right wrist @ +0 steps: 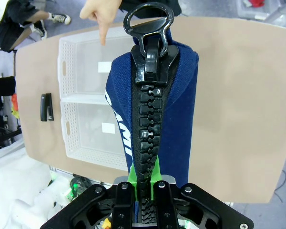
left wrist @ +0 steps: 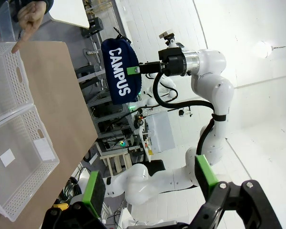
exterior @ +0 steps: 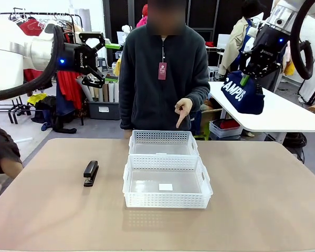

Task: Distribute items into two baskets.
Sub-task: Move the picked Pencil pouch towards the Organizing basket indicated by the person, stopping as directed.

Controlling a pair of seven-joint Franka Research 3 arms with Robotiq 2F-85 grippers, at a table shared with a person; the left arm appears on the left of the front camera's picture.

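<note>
The right gripper [exterior: 245,79] pinched the navy pouch [exterior: 243,95], its white "CAMPUS" lettering hanging below the fingers. The left gripper [exterior: 101,60] gaped empty; the stapler [exterior: 91,173] lay well beneath its fingers, beside two baskets [exterior: 167,200].

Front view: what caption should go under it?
The right tool holds the navy CAMPUS pouch high while a person's hand points at the far basket; the stapler lies on the table.

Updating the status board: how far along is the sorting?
Done: nothing; both baskets are empty. In hand: right fingers shut on the pouch, held aloft; the person's hand points at the far basket. To do: place the pouch, then the stapler, lying left of the baskets; left fingers open.
</note>
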